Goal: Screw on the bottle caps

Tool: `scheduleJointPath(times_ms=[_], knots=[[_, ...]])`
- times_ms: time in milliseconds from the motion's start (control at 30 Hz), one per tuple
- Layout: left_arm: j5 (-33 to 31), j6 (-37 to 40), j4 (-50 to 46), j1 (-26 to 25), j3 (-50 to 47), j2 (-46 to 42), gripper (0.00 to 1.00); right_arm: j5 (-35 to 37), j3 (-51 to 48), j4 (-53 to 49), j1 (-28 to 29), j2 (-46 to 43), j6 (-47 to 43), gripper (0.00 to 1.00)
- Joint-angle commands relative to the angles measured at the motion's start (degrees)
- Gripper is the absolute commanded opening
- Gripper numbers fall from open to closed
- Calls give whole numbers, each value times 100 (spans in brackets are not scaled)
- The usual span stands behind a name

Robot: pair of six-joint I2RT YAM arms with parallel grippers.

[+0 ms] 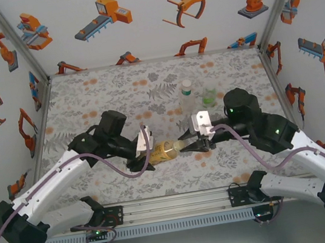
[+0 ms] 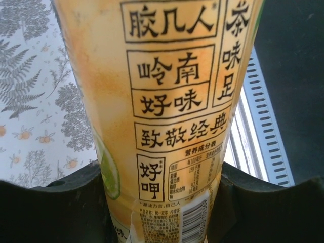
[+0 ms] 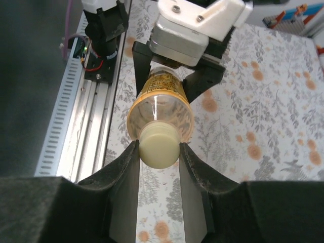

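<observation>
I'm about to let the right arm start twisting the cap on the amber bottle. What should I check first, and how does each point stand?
1. Body held: left gripper shut on the amber bottle, ok.
2. Cap held: right gripper shut on the cap, ok.
3. Alignment: cap sits in line with the neck, ok.
4. Threads engaged: cannot tell.
5. Room: slim clear bottle and green bottle stand upright behind, apart from the held one, ok.

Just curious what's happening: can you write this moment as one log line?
left gripper: shut on amber bottle | right gripper: shut on cap | clear bottle, green bottle: upright
</observation>
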Motion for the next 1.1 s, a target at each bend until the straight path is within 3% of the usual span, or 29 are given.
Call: scheduleJointPath(times_ms=[0,133,267,400,533,600,733,933,1067], knots=[[-462,-72,286,-19,-3,-240,0,771,-264,884,10,-183,1531,0],[-1063,-246,627,-23,-163,-441,0,1159,-723,1850,10,-325,3225,0],[-1462,-349,874,-10,-273,-588,0,2087,-973,2292,8,-363,4956,0],[-1812,-446,1031,-11,-335,-674,0,2623,-851,1946,6,-196,6200,0],[-2161,-568,1182,7,-389,-702,0,3450,-430,811,12,136,7564,0],[-2250,-599,1192,16,-386,-678,0,3472,-385,705,9,265,7981,0],[-2308,-631,1195,18,-364,-633,0,3299,-514,1213,19,383,8314,0],[-2300,-615,1196,20,-371,-669,0,3426,-495,1107,12,336,8284,0],[-2175,-598,1194,24,-380,-667,0,3422,-549,1268,6,164,7978,18]])
